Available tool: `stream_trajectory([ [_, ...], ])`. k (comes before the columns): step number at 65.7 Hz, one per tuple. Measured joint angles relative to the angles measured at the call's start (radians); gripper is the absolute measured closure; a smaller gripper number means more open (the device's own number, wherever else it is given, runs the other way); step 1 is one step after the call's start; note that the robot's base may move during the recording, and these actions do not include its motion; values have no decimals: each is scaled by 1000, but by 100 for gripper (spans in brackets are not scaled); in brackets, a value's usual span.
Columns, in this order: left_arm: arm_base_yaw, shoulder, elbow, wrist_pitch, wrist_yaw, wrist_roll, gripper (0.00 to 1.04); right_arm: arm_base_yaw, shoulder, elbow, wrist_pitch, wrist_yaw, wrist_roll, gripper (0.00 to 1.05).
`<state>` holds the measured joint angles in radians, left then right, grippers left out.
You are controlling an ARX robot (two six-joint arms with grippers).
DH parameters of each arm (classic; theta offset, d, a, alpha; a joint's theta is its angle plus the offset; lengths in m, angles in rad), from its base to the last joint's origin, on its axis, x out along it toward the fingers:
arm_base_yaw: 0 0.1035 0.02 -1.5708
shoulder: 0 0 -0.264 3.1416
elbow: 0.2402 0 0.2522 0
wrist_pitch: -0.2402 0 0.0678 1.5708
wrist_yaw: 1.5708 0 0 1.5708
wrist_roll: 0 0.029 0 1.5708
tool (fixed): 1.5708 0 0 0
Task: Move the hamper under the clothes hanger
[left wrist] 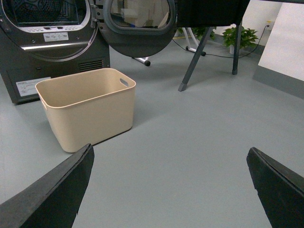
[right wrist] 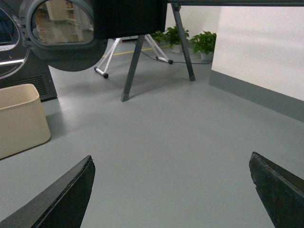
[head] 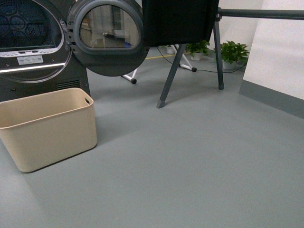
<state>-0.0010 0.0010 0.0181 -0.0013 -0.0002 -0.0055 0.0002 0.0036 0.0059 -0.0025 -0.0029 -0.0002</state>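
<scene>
Front cam: you've got one hamper (head: pixel 47 126) on the floor at 8 o'clock, just in front of the dryer (head: pixel 28 52). One clothes hanger (head: pixel 266 14) stands up at 1 o'clock, well apart from it, with two potted plants (head: pixel 235 51) behind

Left wrist: your left gripper (left wrist: pixel 171 190) is spread wide, holding nothing, hamper ahead of it

Right wrist: right gripper (right wrist: pixel 173 190) same deal, spread wide and empty, hamper only partly in frame

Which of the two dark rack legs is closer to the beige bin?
The slanted leg, its foot reaching forward and left toward the bin; the other leg stands farther back, by the potted plants.
</scene>
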Motion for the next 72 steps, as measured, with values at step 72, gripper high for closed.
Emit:
stream_trajectory([
  [72, 0, -1, 0, -1, 1, 2, 7, 0, 1, 0, 0, 2, 0, 8],
])
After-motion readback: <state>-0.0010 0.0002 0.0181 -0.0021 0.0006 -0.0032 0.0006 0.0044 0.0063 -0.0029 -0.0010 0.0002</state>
